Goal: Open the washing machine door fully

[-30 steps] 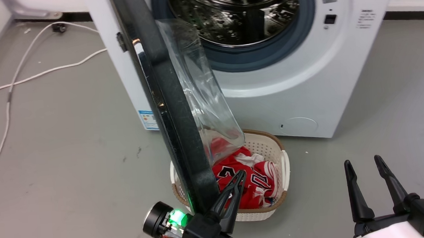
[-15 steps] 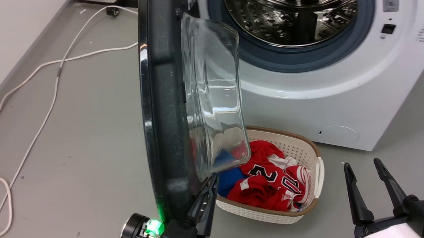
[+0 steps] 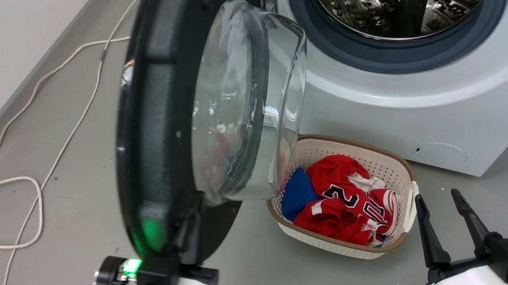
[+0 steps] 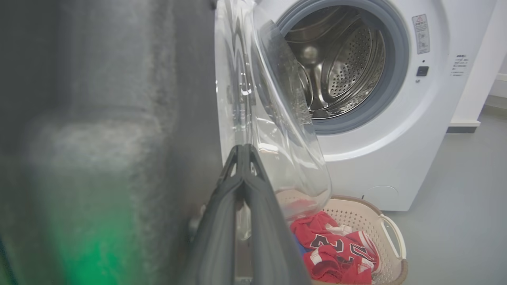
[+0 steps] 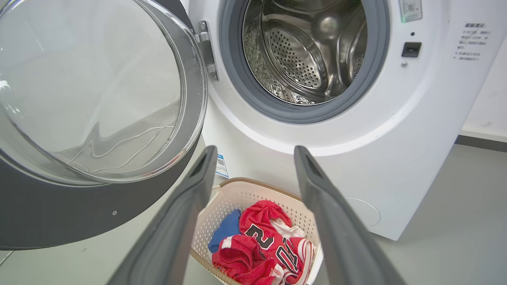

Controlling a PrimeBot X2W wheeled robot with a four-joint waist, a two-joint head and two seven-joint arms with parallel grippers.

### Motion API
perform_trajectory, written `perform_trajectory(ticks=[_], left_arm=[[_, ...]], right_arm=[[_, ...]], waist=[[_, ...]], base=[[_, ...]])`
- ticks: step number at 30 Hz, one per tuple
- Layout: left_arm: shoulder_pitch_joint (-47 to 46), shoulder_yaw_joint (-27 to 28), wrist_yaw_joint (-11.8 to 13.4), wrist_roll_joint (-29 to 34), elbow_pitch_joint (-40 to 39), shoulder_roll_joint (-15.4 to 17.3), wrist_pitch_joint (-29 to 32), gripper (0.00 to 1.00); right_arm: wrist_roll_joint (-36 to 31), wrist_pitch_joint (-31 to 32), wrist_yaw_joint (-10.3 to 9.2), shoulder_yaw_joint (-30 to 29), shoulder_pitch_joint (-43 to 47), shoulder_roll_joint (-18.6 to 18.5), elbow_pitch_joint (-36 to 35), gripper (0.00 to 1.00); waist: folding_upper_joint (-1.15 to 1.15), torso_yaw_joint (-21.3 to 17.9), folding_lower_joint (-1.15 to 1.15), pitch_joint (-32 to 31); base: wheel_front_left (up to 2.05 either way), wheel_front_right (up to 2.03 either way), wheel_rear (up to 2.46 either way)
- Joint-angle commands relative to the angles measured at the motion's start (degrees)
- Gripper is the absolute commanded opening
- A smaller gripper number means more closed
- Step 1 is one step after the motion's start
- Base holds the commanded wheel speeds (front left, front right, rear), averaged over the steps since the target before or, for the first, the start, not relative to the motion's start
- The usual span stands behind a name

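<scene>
- Standing at the upper right of the head view, the white washing machine (image 3: 390, 106) shows its steel drum (image 3: 396, 3) ringed by a grey seal.
- The black door (image 3: 154, 122) is swung out on its left-side hinge, well away from the opening, with its clear glass bowl (image 3: 242, 107) bulging toward the machine.
- A white basket (image 3: 387, 166) sits on the grey floor (image 3: 66, 272) just in front of the machine, partly under the bowl. It holds a red jersey (image 3: 352, 202) and a blue cloth (image 3: 298, 193).
- The right pincer (image 3: 437, 196) is released, its fingers spread, and it hovers near the basket touching nothing.
- The left pincer (image 4: 242, 149) is clenched, tips together, close against the door's inner face low beside the glass.
- A white cable (image 3: 39, 202) loops on the floor at the left.
</scene>
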Motion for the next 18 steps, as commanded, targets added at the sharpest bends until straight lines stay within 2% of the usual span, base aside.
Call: perform_trajectory(ticks=[1, 9, 17, 18], left_arm=[[0.27, 2.98, 0.75, -1.07, -0.08, 0.43, 0.15, 0.00], [-1.73, 13.23, 0.12, -3.81, 0.44, 0.18, 0.13, 0.00], [-6.62, 24.58, -0.98, -4.80, 4.69, 0.72, 0.13, 0.00], [-6.62, 24.58, -0.98, -4.80, 4.69, 0.72, 0.13, 0.00]], right_arm=[[-0.41, -0.10, -0.02, -0.22, -0.87, 0.14, 0.05, 1.00], [-1.50, -0.11, -0.02, -0.02, -2.46, 0.14, 0.18, 1.00], [-2.58, -0.10, -0.02, -0.15, -2.96, 0.13, 0.18, 1.00], [-2.58, -0.10, -0.02, -0.15, -2.96, 0.13, 0.18, 1.00]], waist=[[0.00, 0.72, 0.00, 0.79], [0.00, 0.78, 0.00, 2.74], [0.00, -0.86, 0.00, 4.11], [0.00, -0.86, 0.00, 4.11]], base=[[0.00, 0.00, 0.00], [0.00, 0.00, 0.00], [0.00, 0.00, 0.00], [0.00, 0.00, 0.00]])
